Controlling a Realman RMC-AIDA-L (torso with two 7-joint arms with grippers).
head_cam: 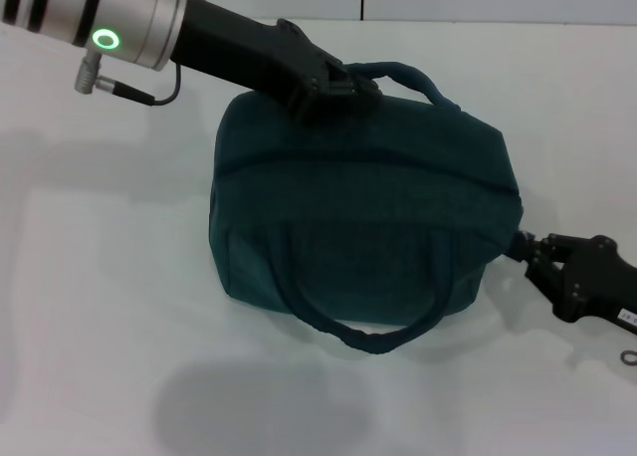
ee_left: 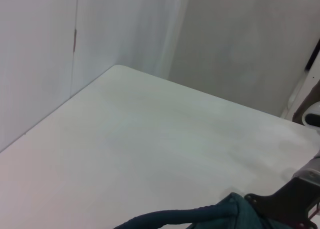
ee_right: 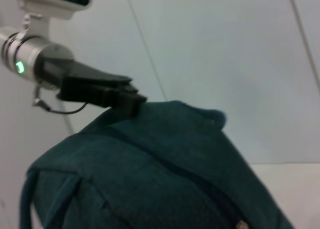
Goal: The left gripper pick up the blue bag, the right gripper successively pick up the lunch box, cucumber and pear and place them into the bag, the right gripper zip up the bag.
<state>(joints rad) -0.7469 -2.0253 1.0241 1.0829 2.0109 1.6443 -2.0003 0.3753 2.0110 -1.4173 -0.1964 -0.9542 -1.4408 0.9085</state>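
The blue bag (head_cam: 363,217) stands on the white table (head_cam: 100,277) with its zipper line closed along the top. My left gripper (head_cam: 338,86) is shut on the bag's far upper edge by the rear handle (head_cam: 408,75); the right wrist view shows it too (ee_right: 125,98). My right gripper (head_cam: 526,249) is at the bag's right end, its fingertips pinched together where the zipper line ends. The front handle (head_cam: 363,335) droops onto the table. The lunch box, cucumber and pear are out of view.
The small ring (head_cam: 629,356) beside the right gripper is part of my right arm. Grey walls (ee_left: 240,39) stand beyond the table's far edge. The bag's rear handle (ee_left: 170,220) crosses the low edge of the left wrist view.
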